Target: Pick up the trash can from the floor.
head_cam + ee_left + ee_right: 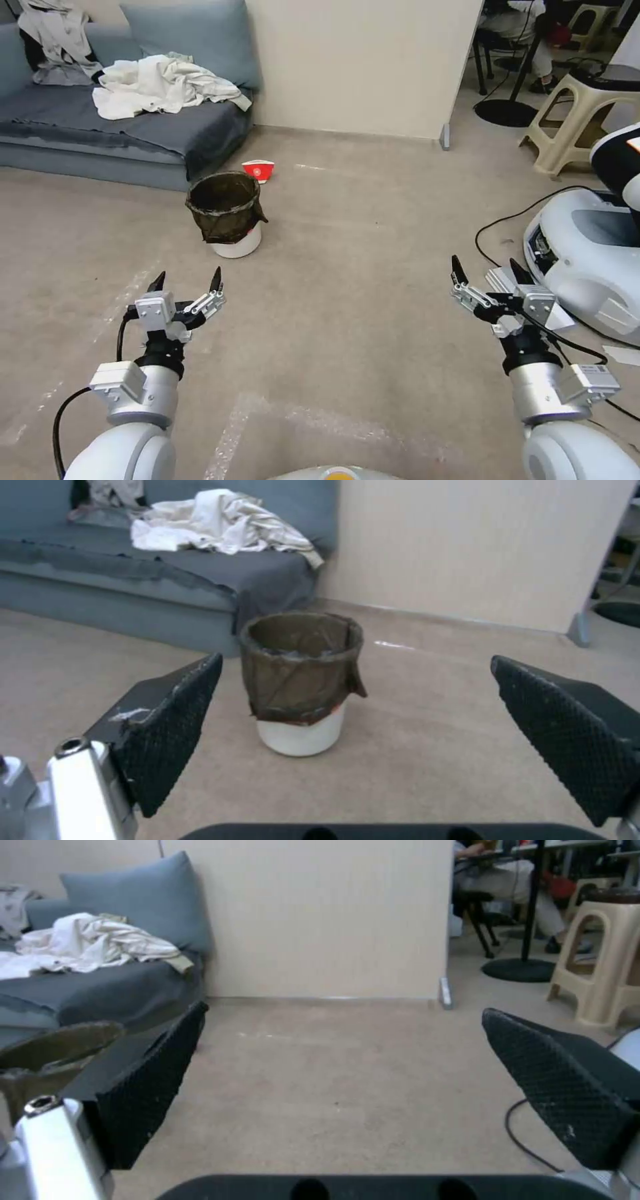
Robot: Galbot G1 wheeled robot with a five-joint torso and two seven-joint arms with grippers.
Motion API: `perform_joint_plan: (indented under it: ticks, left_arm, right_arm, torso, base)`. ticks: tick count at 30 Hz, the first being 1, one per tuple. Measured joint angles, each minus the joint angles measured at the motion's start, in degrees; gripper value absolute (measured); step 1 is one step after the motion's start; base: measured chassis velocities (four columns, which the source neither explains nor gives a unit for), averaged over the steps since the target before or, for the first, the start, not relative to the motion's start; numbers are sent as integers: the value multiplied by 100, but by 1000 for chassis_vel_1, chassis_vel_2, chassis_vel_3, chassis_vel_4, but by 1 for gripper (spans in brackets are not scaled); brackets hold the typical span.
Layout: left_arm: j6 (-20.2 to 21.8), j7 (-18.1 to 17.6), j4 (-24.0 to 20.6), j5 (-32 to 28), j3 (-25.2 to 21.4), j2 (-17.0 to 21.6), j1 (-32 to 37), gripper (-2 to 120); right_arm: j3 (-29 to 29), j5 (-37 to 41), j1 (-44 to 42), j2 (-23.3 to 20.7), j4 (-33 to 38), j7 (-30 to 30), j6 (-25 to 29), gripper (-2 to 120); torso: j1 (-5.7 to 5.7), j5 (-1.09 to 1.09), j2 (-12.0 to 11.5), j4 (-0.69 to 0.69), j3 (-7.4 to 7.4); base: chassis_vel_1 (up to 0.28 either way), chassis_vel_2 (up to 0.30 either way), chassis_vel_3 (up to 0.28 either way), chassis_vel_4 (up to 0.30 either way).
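The trash can [226, 213] is a small white bucket lined with a crinkly dark bag folded over its rim. It stands upright on the beige floor [360, 220], just in front of the sofa's corner. My left gripper [187, 281] hovers open above the floor, short of the can and slightly left of it, with nothing between its fingers. In the left wrist view the trash can [300, 680] sits centred between the two black pads [170, 725], some way ahead. My right gripper [485, 269] is open too, held far to the right. The can's bagged rim [50, 1050] shows at the edge of the right wrist view.
A grey sofa [120, 133] with heaped white cloth stands behind the can. A red-and-white paper bowl [259, 171] lies just beyond it. A beige wall panel [360, 67] stands behind. On the right are another white robot base [587, 247], a black cable [513, 220] and a plastic stool [573, 120].
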Motion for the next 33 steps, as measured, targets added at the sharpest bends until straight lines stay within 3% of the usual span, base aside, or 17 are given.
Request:
perform_joint_plan:
  ticks: [18, 33]
  left_arm:
    - [72, -23, 19, 12, 9, -12, -37, 100]
    - [-144, -40, 125, 42, -19, -12, -81, 100]
  right_arm:
    - [-8, 2, 17, -14, -58, -12, 2, 100]
    - [1, 28, 66, -34, -204, -132, 307, 100]
  torso:
    - [0, 0, 0, 0, 0]
    - [0, 0, 0, -1, 0]
  base:
    - [77, 84, 77, 71]
    - [20, 21, 21, 24]
